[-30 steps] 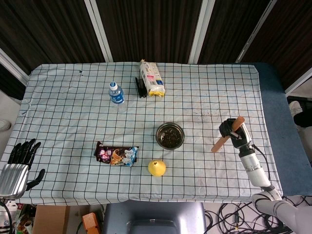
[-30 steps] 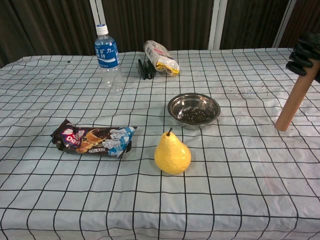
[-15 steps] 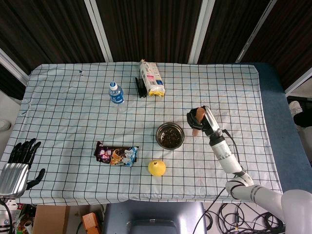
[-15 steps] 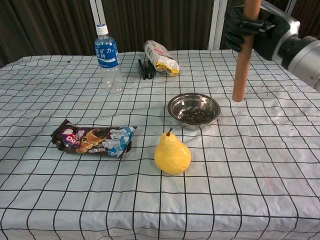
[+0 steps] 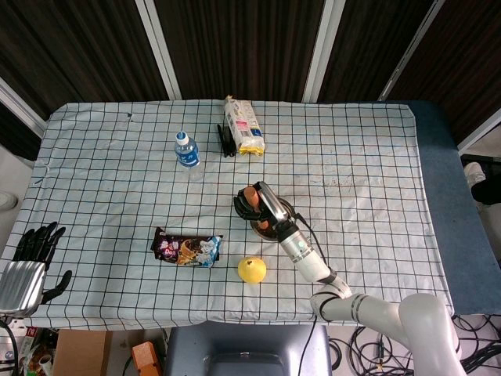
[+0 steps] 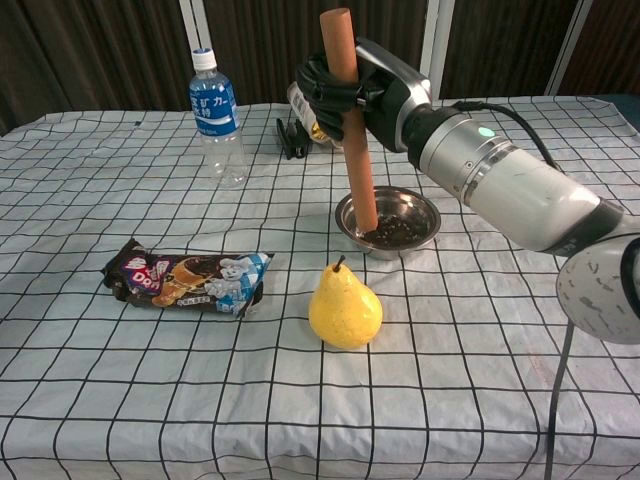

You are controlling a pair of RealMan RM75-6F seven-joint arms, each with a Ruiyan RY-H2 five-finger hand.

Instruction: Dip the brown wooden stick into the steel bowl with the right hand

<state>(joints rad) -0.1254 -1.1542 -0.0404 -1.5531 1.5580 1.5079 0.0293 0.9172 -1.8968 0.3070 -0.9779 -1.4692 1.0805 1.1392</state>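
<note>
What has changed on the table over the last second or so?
The right hand, gripping the brown wooden stick throughout, swept from the table's right side leftward to the steel bowl, turning the stick upright; its lower end now sits inside the bowl. The left hand stayed idle at the table's left edge. The pear, snack packet, water bottle and bag did not move.

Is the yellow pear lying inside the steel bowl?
No, in the chest view the pear stands on the tablecloth in front of the steel bowl, apart from it.
</note>
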